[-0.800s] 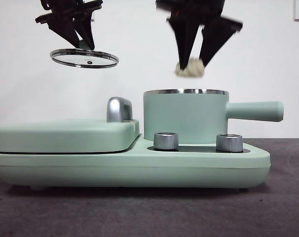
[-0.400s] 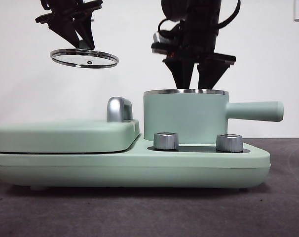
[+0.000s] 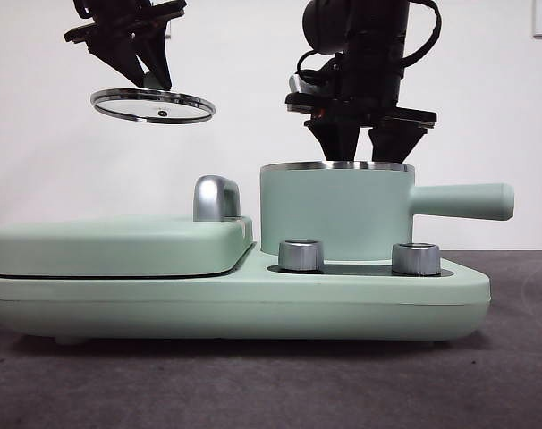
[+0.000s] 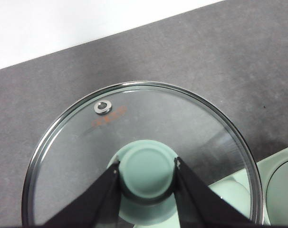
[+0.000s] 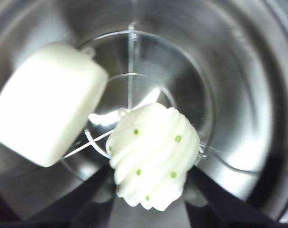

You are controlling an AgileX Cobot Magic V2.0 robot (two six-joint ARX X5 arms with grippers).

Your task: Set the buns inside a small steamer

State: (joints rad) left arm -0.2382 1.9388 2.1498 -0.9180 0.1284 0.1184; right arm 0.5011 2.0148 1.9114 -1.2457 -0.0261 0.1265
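Note:
The small steamer [image 3: 334,210], a mint-green pot with a steel rim, stands uncovered on the right of the cooker. Inside it, the smooth cream oblong bun [image 5: 46,102] leans against the steel wall [image 5: 239,71]. The white ridged bun with green specks [image 5: 153,152] sits low in the pot's middle. My right gripper [image 5: 151,170] reaches down into the pot from above and is opening to let go of the ridged bun. My left gripper [image 4: 148,171] is shut on the green knob of the glass lid [image 3: 153,105], which it holds high above the griddle.
A flat mint-green griddle [image 3: 119,246] with a chrome handle [image 3: 215,197] fills the cooker's left half. Two steel dials [image 3: 300,255] [image 3: 416,258] sit in front of the pot. The pot's straight handle [image 3: 463,201] sticks out to the right.
My right gripper has come down from above the pot with the ridged bun until its jaws are inside the rim. The left gripper and the lid have stayed still.

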